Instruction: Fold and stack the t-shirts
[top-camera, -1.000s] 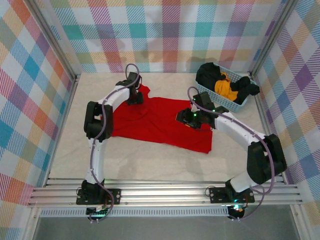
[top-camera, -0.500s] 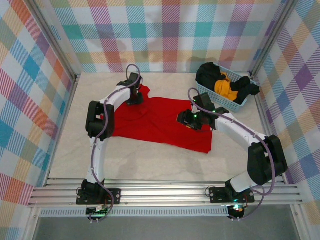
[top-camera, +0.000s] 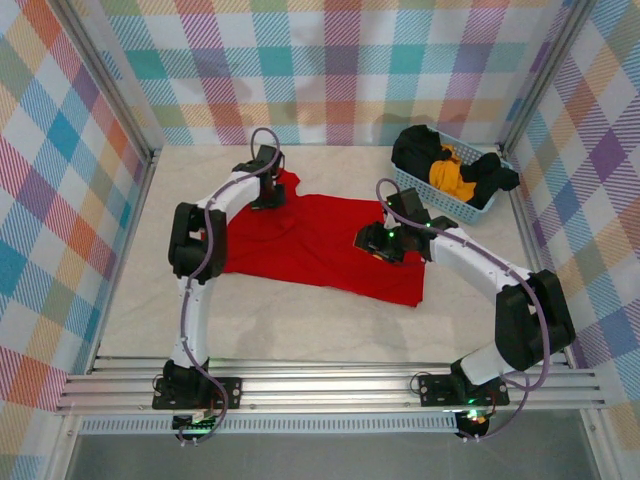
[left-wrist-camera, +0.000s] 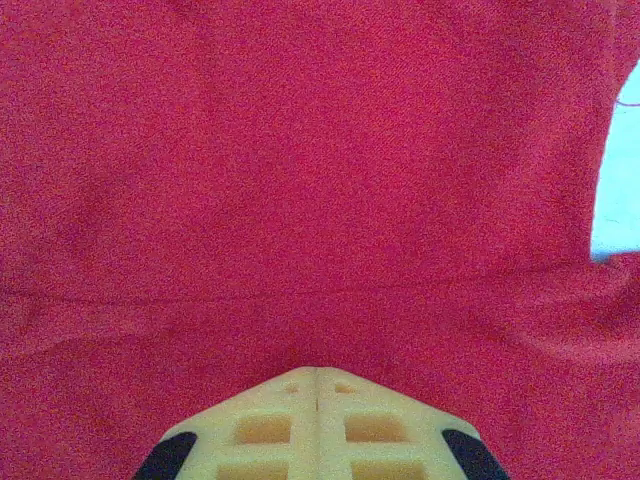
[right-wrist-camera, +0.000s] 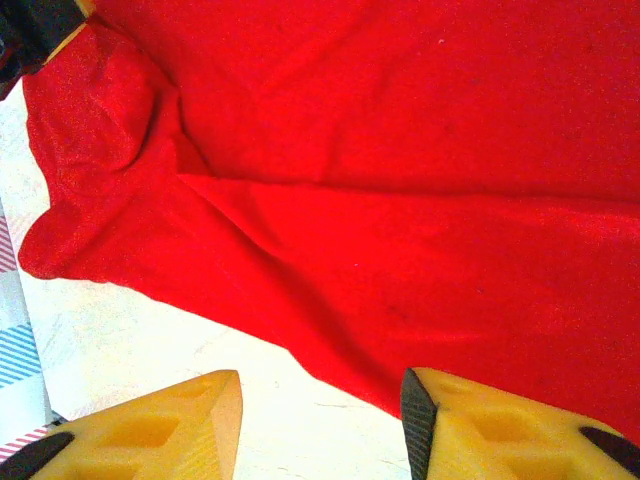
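Pinching the red t-shirt (top-camera: 310, 250) at its far left corner: my left gripper (left-wrist-camera: 317, 375) has its fingers clenched together, and the cloth puckers into a small ridge right at the tips, so I take it as a grip on the fabric.

My right gripper (right-wrist-camera: 320, 385) has its fingers parted with nothing between them. It hovers well above the shirt's far right edge, one finger above bare table (top-camera: 300, 320), the other above the hem.

Shirt lies spread across the middle of the table, mostly flat, a few creases, no fold made. The black shirt (top-camera: 415, 150) and the orange-yellow shirt (top-camera: 452, 175) are bundled in the blue basket (top-camera: 462, 208) at the far right.

Step, as I judge it: taking hold of the first shirt for its first fold; stacking is not begun.

Next move calls for my right fingers to straddle the hem and close on it. Then both arms should lift evenly, so the cloth does not drag or bunch.
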